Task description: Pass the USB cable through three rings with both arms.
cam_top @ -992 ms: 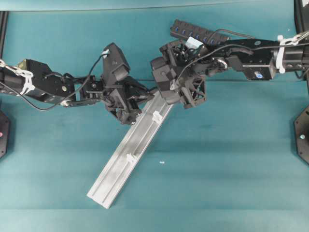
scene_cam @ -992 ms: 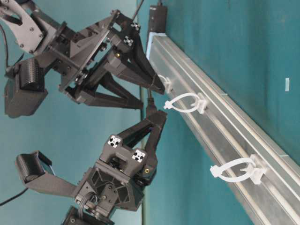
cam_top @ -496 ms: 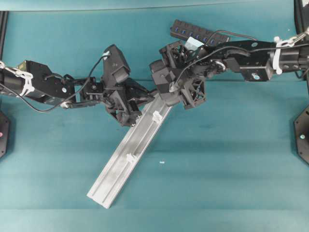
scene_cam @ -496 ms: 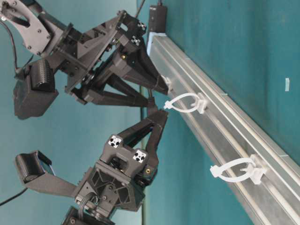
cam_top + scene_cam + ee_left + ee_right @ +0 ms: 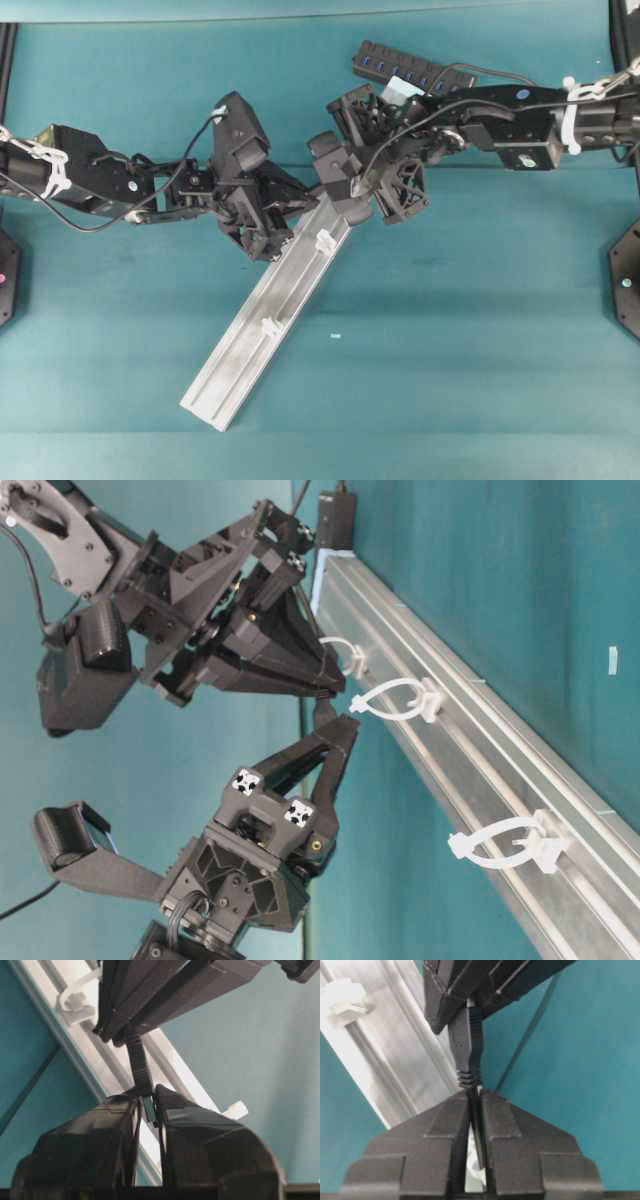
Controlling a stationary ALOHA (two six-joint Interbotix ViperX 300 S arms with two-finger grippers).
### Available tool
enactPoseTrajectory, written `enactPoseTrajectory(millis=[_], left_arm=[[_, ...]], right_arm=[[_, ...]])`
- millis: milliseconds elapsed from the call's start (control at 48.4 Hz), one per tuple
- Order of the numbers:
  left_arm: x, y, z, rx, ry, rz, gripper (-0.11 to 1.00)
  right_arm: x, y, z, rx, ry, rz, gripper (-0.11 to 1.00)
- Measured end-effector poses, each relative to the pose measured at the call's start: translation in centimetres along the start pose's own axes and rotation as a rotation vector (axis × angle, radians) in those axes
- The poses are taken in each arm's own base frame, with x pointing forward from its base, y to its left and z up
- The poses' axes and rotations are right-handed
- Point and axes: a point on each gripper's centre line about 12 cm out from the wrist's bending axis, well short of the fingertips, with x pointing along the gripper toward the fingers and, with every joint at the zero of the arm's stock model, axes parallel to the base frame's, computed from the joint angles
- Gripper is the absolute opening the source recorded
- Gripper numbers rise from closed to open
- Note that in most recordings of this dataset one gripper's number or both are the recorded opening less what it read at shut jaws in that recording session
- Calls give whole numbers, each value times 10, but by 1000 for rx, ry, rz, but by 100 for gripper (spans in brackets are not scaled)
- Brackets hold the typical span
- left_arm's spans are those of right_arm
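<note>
1. Since the earlier frames, your right gripper (image 5: 325, 685) has closed its fingers onto the USB cable (image 5: 468, 1047).
2. On the left, your left gripper (image 5: 148, 1105) is clamped on the cable's plug.
3. The cable hangs beside the silver rail (image 5: 262, 325), near the uppermost ring (image 5: 345, 655).
4. Your right gripper pinches the cable just behind the plug.

My overhead feed shows a flat teal-green fabric-covered counter (image 5: 480, 330) filling the whole view. A faint horizontal seam crosses it near the top and another near the bottom. A tiny pale speck (image 5: 335, 336) lies on it. Lighting even, soft shadows. No walls or windows visible.
</note>
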Motion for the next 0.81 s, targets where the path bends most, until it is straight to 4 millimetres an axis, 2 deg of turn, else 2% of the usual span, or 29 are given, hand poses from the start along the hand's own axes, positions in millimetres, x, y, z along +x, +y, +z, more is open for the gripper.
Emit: enactPoseTrajectory(millis=[269, 351, 434, 599, 661, 723, 806], left_arm=[[0, -1, 2, -3, -13, -5, 9], [0, -1, 2, -5, -17, -6, 12], [-2, 0, 1, -11, -16, -6, 26], [-6, -5, 2, -38, -14, -15, 75], [-10, -5, 0, -37, -8, -14, 89], [-16, -4, -1, -38, 6, -8, 98], [-26, -4, 0, -38, 23, -1, 96]], right_arm=[[-1, 0, 0, -30, 12, 23, 8], [0, 1, 0, -59, 14, 29, 8], [-1, 1, 1, -82, 14, 31, 8], [0, 2, 0, -139, 21, 44, 8], [0, 2, -1, -156, 24, 53, 8], [-1, 3, -2, -173, 28, 61, 8], [-1, 4, -2, -188, 31, 69, 8]])
